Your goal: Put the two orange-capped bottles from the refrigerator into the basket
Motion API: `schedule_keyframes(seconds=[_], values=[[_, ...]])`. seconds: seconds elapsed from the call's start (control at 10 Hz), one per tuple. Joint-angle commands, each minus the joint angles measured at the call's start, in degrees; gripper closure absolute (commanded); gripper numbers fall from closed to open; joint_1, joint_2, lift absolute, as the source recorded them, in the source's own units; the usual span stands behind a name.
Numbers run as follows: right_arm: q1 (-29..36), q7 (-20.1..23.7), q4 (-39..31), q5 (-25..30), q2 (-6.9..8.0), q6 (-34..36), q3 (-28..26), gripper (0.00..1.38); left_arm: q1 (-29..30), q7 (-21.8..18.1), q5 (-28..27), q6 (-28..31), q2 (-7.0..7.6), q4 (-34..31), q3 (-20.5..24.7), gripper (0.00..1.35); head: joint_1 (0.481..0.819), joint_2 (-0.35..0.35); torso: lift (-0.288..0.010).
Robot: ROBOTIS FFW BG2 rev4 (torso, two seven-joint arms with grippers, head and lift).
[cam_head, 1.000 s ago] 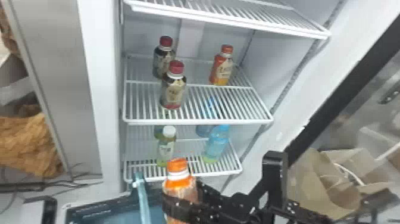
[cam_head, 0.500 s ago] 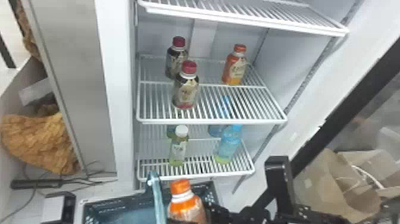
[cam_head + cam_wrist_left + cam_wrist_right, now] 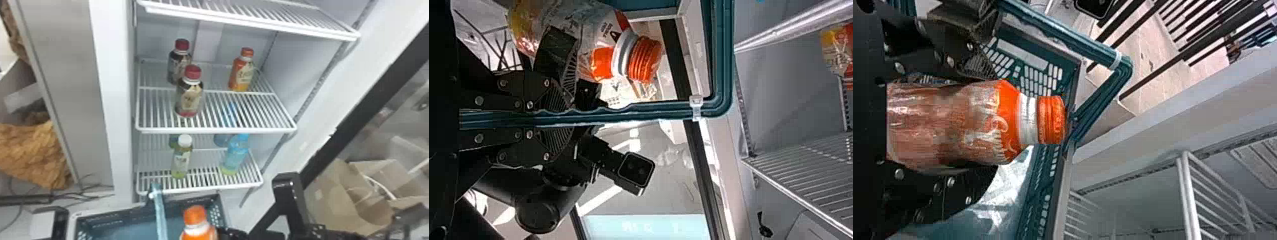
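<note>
Your right tool point(image 3: 232, 233) is opening to let go of one orange-capped bottle point(image 3: 953, 125), cap up, near the handle point(image 3: 160, 212) of the basket point(image 3: 111, 214). Your left tool point(image 3: 571, 117) is clenched on that handle. The other orange-capped bottle point(image 3: 242, 71) stands near the back right corner of the refrigerator's middle shelf point(image 3: 217, 130). To its left you have two dark red-capped bottles, one point(image 3: 190, 95) nearer the front edge than the other point(image 3: 175, 65). On the lower shelf point(image 3: 204, 188), a white-capped bottle point(image 3: 181, 161) stands toward the front left corner, a blue bottle point(image 3: 236, 153) toward the right edge.
</note>
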Motion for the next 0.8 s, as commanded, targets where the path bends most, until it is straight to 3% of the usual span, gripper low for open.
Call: schedule_keyframes(seconds=[0.0, 0.1, 0.3, 0.5, 0.6, 0.7], values=[[0.0, 0.0, -1.0, 1.4, 0.04, -0.1, -0.4, 0.21, 0.0, 0.1, 0.0, 0.0, 0.0, 0.2, 0.0, 1.2, 0.695, -0.317, -0.04], [-0.1, 0.0, -0.8, 1.6, 0.13, -3.0, -0.8, 0.06, 0.0, 0.1, 0.0, 0.0, 0.0, 0.2, 0.0, 1.2, 0.695, -0.327, -0.04], [0.6, -1.0, -1.2, 2.0, 0.83, -8.8, -2.3, 0.12, 0.0, 0.1, 0.0, 0.0, -0.09, 0.2, 0.1, 1.2, 0.695, -0.328, -0.04], [1.4, -5.8, 1.1, 2.7, 2.5, -26.4, -4.0, 0.13, 0.1, 0.1, 0.0, -0.1, -0.09, 0.2, 0.3, 1.2, 0.695, -0.337, -0.04], [0.1, -7.9, 6.3, 2.9, 3.38, -38.9, -4.7, 0.13, 0.1, 0.1, 0.1, 0.0, -0.09, 0.2, 0.2, 1.2, 0.695, -0.339, -0.04], [-1.4, -9.6, 10.2, 3.5, 3.99, -46.8, -5.4, 0.13, 0.1, 0.1, 0.2, 0.0, -0.09, 0.2, 0.2, 1.2, 0.695, -0.345, -0.04]])
